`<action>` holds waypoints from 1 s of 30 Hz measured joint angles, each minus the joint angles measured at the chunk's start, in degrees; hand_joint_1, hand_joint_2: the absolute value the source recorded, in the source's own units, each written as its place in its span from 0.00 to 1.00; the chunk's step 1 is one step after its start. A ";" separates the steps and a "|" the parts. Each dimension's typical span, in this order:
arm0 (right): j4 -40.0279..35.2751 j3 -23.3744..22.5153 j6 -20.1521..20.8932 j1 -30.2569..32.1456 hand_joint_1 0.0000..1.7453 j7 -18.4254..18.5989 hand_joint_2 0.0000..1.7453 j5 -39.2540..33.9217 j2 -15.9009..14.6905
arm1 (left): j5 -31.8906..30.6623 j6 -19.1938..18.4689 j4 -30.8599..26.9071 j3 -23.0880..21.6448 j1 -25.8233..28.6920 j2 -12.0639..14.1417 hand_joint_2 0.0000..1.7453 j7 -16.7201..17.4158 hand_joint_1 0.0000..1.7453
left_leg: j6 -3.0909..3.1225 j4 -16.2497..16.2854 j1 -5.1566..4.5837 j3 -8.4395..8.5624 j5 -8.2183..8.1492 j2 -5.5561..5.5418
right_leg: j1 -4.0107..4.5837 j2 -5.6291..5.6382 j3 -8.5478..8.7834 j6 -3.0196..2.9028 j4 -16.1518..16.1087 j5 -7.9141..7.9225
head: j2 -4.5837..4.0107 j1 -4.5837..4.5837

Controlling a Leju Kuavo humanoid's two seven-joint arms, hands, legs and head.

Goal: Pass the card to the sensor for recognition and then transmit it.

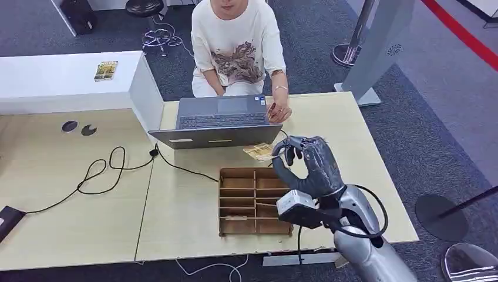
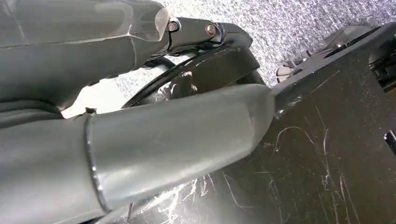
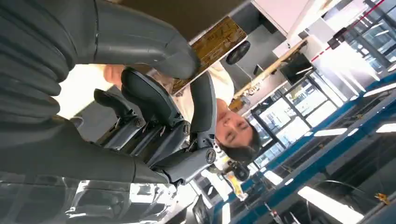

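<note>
Above the wooden divider tray (image 1: 255, 200), just in front of the laptop (image 1: 220, 120), R hand (image 1: 308, 164) pinches the card (image 3: 210, 44) betw thumb & finger; L hand (image 2: 140, 140) fingers: can't tell.

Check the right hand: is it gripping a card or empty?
Gripping. The right wrist view shows the card pinched between thumb and a finger of the right hand, raised above the wooden organizer.
</note>
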 joint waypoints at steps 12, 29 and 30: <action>8.10 1.33 4.00 -14.48 1.00 6.49 1.00 0.24 1.92 | 0.51 -1.25 0.00 -0.83 -0.08 0.33 0.00 0.24 0.00 | 0.00 0.01 0.00 -0.01 0.01 -0.02 | 0.00 -0.02 0.00 0.00 0.02 0.01 | 0.00 0.00; 29.19 2.51 5.44 -30.31 1.00 14.65 1.00 8.03 7.30 | -1.38 -1.77 0.00 -2.51 -0.25 0.52 0.00 0.55 0.00 | -0.01 0.01 0.00 -0.01 0.08 -0.04 | 0.00 -0.04 -0.01 -0.05 0.04 0.06 | 0.00 0.00; 30.61 2.51 5.42 -30.97 1.00 15.20 1.00 8.72 7.54 | -1.51 -1.77 0.00 -2.71 -0.26 0.52 0.00 0.57 0.00 | -0.01 0.02 0.00 -0.02 0.08 -0.04 | 0.00 -0.05 -0.01 -0.05 0.04 0.06 | 0.02 0.00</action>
